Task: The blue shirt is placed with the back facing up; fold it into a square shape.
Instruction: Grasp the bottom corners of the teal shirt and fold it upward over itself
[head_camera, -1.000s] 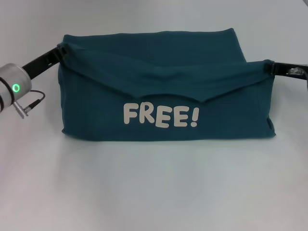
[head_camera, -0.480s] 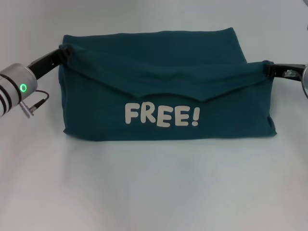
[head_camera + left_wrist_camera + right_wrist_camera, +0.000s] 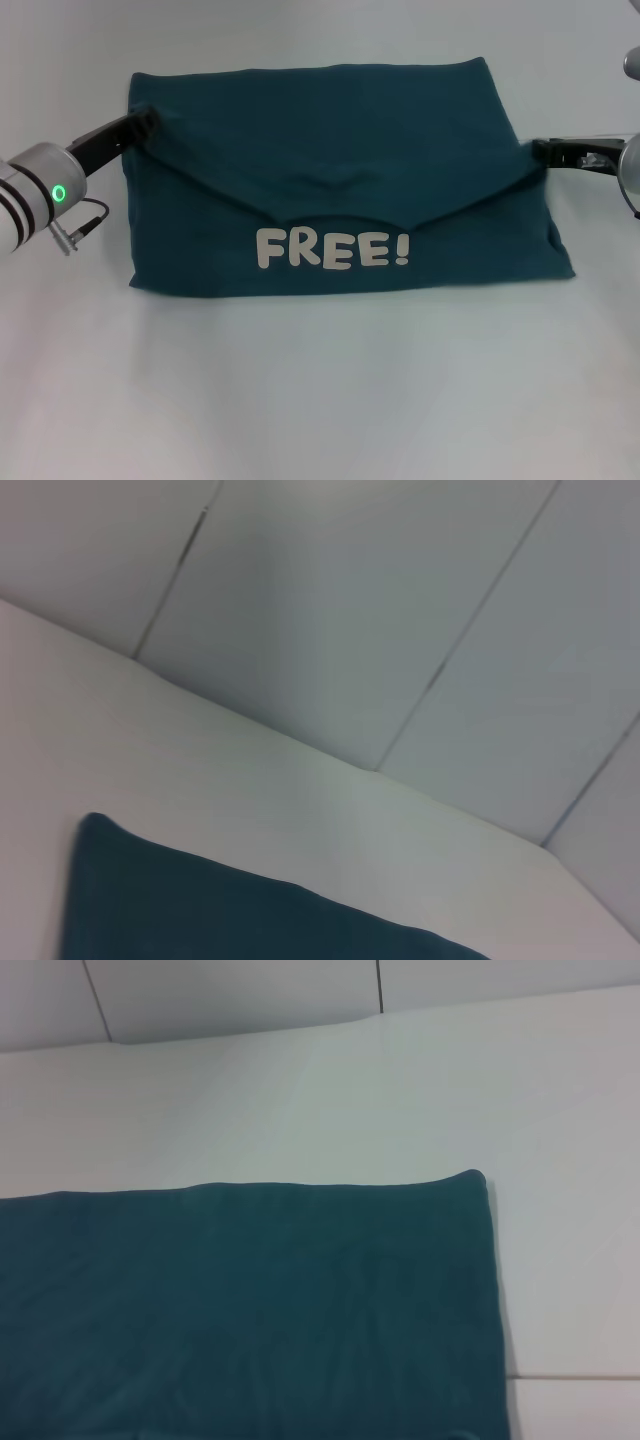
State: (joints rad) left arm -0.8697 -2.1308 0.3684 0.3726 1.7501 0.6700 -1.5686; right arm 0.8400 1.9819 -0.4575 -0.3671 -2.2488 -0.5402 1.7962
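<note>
Teal-blue shirt [image 3: 340, 180] lies folded over; your left end effector [image 3: 143, 121] and right end effector [image 3: 541, 150] grips are at its left and right edges. Next, fold sideways.

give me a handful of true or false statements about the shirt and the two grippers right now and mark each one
1. The blue shirt lies on the white table with white "FREE!" lettering showing. True.
2. The left gripper is at the shirt's left edge, near its far corner. True.
3. The right gripper hangs over the middle of the shirt. False: it is at the shirt's right edge.
4. The shirt is rolled into a tight tube. False: it lies flat, with a folded flap whose edge dips toward the lettering.
5. The lettering sits on the half of the shirt nearer the robot. True.
6. The shirt hangs in the air between the grippers. False: it rests on the table.
</note>
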